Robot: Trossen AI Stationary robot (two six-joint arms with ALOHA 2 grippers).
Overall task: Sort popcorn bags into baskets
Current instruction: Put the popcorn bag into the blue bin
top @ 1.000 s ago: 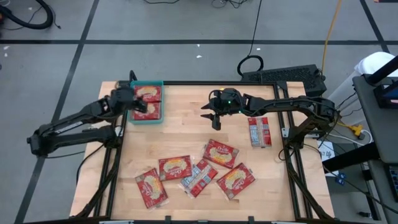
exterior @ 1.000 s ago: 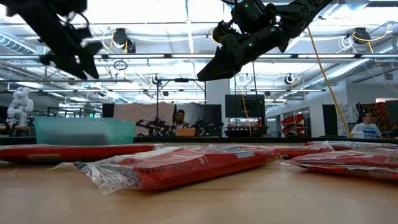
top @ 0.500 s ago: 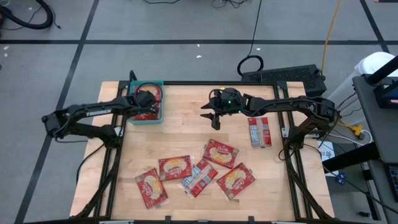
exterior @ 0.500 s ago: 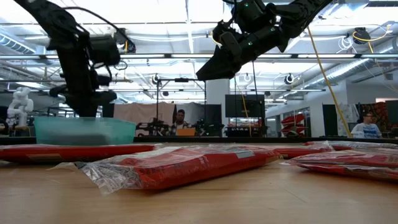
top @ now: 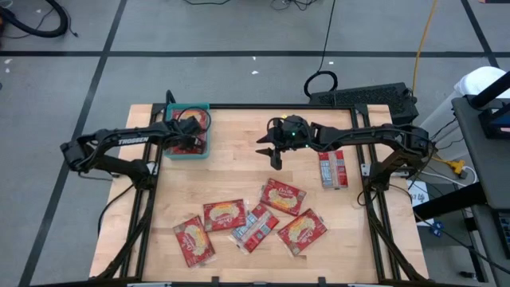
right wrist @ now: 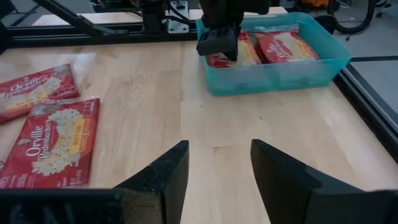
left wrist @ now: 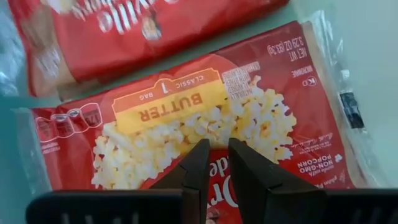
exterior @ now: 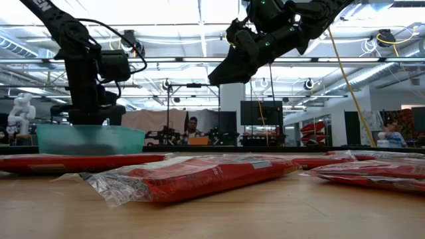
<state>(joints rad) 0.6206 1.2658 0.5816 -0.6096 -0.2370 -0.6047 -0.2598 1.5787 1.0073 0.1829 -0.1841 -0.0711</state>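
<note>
The teal basket (top: 188,154) stands at the table's far left and holds two red popcorn bags (left wrist: 186,118) (left wrist: 124,31), lying flat side by side. My left gripper (left wrist: 217,144) reaches down into the basket (right wrist: 280,71), its fingers almost together over the nearer bag. My right gripper (top: 275,151) hangs open in the air over the middle of the table, with nothing between its fingers (right wrist: 217,155). Several more bags (top: 283,195) lie flat on the wood near the table's front edge. My left gripper sets its nearly shut fingertips (left wrist: 200,152) on the printed face of the bag, about at its middle (left wrist: 214,127). The fingers come from above, pointing down. The bag is pinched between them. The bag lies flat on the basket's floor.
The loose bags by the front edge include a silvery one (top: 255,227) among the red ones (top: 223,214) (top: 301,231). Another silvery bag (top: 332,169) lies at the right. Bare wood (top: 223,175) stretches between the basket and the loose bags. A black frame (top: 151,199) borders the table.
My left gripper has gone a little toward the table's right edge, from the basket's left side to over its middle. It has also come down from well above the basket to inside its rim. My right gripper has kept still.
</note>
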